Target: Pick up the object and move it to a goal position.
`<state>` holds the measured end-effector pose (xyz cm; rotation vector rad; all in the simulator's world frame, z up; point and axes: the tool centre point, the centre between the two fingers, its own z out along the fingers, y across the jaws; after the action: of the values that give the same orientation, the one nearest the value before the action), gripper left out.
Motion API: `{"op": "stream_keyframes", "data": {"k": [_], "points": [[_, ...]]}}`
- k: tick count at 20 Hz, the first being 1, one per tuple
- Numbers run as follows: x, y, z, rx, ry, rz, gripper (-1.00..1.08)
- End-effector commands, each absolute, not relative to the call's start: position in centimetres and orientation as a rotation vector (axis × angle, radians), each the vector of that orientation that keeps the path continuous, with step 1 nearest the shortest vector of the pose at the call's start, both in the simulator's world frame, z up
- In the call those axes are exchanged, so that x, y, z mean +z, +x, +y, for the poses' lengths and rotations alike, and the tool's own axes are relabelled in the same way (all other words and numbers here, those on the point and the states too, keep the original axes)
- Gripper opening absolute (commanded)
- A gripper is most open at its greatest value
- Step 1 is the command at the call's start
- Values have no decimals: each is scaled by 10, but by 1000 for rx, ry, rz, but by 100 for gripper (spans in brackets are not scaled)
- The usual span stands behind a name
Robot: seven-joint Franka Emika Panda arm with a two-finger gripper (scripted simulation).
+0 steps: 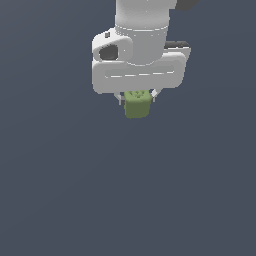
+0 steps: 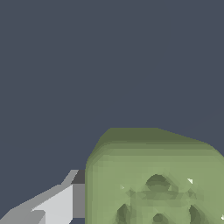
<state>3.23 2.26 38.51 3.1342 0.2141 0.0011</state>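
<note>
Cube (image 1: 137, 106) hangs roughly upright, seemingly pinched in tool (image 1: 136, 99), dotted face toward wrist.

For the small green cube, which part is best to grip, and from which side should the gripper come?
Grip the olive-green cube on two opposite flat side faces, coming straight down from above. Its sides are parallel and it is narrower than the gripper, so the fingers can close squarely on it. That appears to be the present hold: the cube sits between the fingers, under the hand.

Matt, pitted olive-green cube (image 1: 137, 106)
</note>
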Motion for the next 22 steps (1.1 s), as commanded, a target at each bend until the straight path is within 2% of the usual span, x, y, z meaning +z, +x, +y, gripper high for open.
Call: {"op": "stream_keyframes", "data": {"k": [1,22], "points": [[401,37,24,0,3134,214,-100],[487,67,33,0,3134,214,-100]]}}
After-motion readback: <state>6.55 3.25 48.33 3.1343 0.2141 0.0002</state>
